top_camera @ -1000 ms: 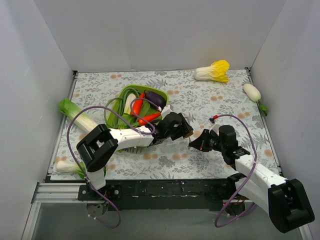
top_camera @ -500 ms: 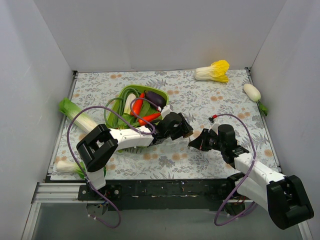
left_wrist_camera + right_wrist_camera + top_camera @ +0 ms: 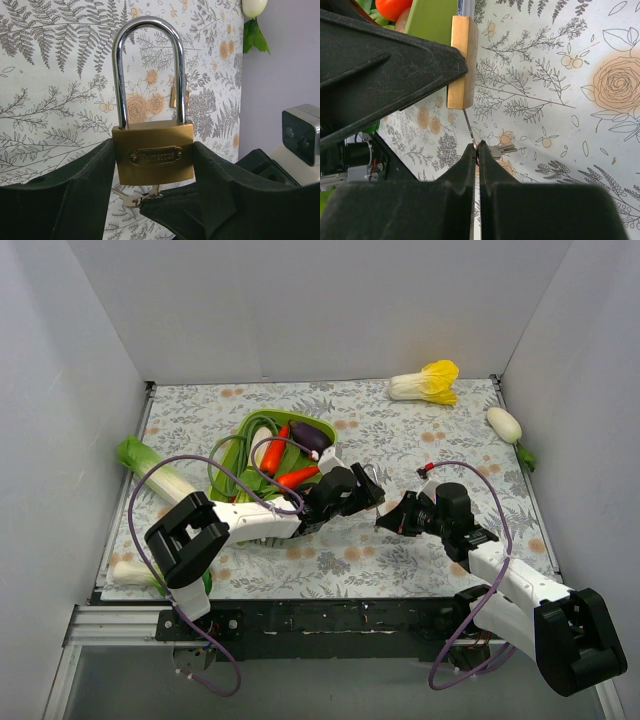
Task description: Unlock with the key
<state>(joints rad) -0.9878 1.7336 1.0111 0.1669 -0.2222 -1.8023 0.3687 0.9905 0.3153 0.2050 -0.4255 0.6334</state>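
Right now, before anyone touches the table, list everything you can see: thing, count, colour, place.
padlock: one, brass with silver loop, gripped in left hand
key: one, silver, under the padlock, pinched in right hand
spare key: one, silver, beside the first key
basket: one, green, centre, holding vegetables
cabbage: one, white and yellow, far right
radish: one, white, right edge
leek: one, green and white, left edge
another vegetable: one, white, near-left corner
left hand: one, black, shut on padlock
right hand: one, black, shut on key

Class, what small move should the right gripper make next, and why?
Probably twist the right gripper: it is shut on the key, whose blade seems to reach the underside of the brass padlock that the left gripper clamps, shackle closed.
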